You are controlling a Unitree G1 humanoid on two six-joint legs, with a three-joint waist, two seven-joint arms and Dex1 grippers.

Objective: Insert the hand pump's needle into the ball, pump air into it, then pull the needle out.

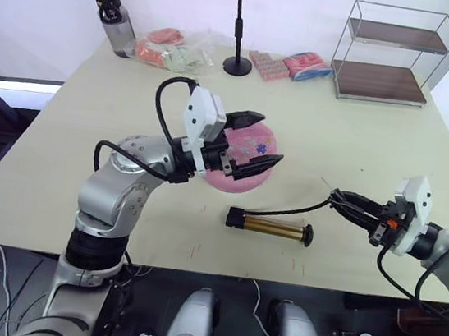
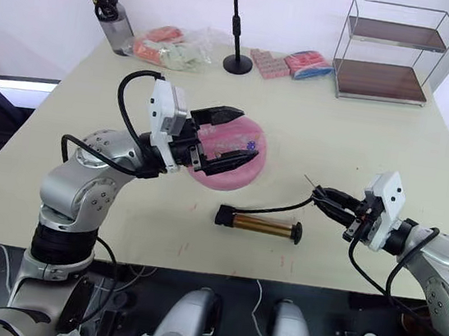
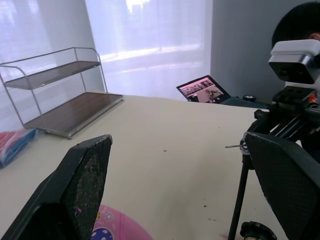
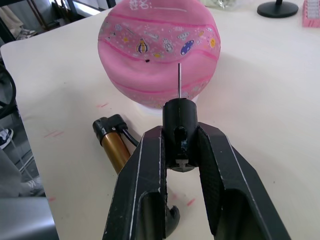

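The pink ball (image 1: 241, 170) rests on the table, stickers facing the right arm. My left gripper (image 1: 263, 142) is open, both black fingers in the air above the ball. The gold hand pump (image 1: 271, 225) lies on the table in front of the ball, its thin black hose (image 1: 302, 209) curving right. My right gripper (image 4: 179, 137) is shut on the hose's black fitting. The needle (image 4: 179, 80) points at the ball, its tip a short way off.
Along the table's far edge stand a dark water bottle (image 1: 112, 16), a bag of packets (image 1: 174, 49), a black stand (image 1: 237, 62), pink and blue packs (image 1: 292, 65) and a wire shelf rack (image 1: 389, 53). A laptop (image 3: 202, 90) sits beyond the table.
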